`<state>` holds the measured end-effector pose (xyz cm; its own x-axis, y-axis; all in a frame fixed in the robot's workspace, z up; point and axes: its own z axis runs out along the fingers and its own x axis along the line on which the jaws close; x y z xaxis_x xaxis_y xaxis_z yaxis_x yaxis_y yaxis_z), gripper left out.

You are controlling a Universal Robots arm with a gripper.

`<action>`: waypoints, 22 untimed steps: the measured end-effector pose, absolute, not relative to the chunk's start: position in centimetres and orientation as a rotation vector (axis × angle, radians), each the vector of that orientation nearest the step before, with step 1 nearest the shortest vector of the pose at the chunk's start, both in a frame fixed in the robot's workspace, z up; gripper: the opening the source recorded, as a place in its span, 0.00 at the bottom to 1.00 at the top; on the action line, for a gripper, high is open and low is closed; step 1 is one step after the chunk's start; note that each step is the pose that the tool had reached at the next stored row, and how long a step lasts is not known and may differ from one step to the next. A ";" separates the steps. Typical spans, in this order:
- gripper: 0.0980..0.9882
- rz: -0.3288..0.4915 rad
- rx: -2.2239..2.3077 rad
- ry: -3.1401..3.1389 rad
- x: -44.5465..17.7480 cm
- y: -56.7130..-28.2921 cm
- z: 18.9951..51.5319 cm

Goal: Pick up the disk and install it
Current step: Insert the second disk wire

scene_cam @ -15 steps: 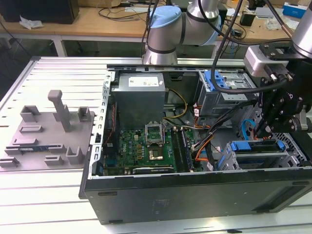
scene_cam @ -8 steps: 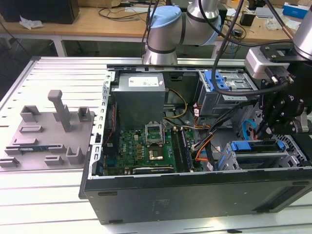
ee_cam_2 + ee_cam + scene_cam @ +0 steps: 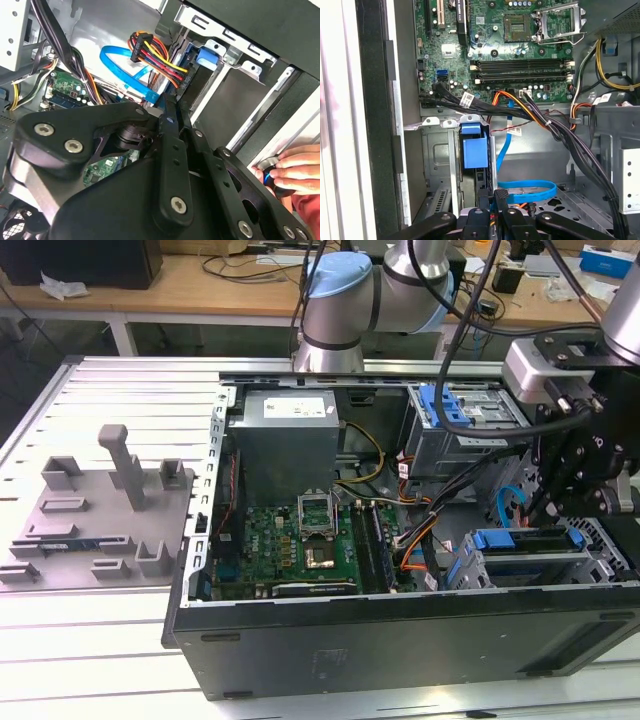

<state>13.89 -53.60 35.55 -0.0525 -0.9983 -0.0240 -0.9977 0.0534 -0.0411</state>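
Exterior view: pincer above the seated disk, grip state unclear.

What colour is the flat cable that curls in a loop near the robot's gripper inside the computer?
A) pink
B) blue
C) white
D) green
B: in the first wrist view the flat cable looping just beyond the gripper is bright blue, and the second wrist view shows it blue too.
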 end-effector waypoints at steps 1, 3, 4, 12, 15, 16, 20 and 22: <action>0.07 -0.021 -2.130 2.246 13.9 -53.6 35.5; 0.07 -0.021 -2.130 2.246 13.9 -53.6 35.4; 0.07 -0.021 -2.130 2.246 13.9 -53.6 35.4; 0.07 -0.021 -2.130 2.246 14.0 -53.8 35.2; 0.07 -0.021 -2.130 2.246 14.0 -53.8 35.1; 0.07 -0.021 -2.130 2.246 14.0 -53.8 35.0; 0.07 -0.021 -2.130 2.246 14.1 -53.8 34.8; 0.07 -0.021 -2.130 2.246 14.1 -53.8 34.6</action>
<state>14.05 -53.84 34.63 -0.0524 -0.9983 -0.0238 -0.9977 0.0533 -0.0411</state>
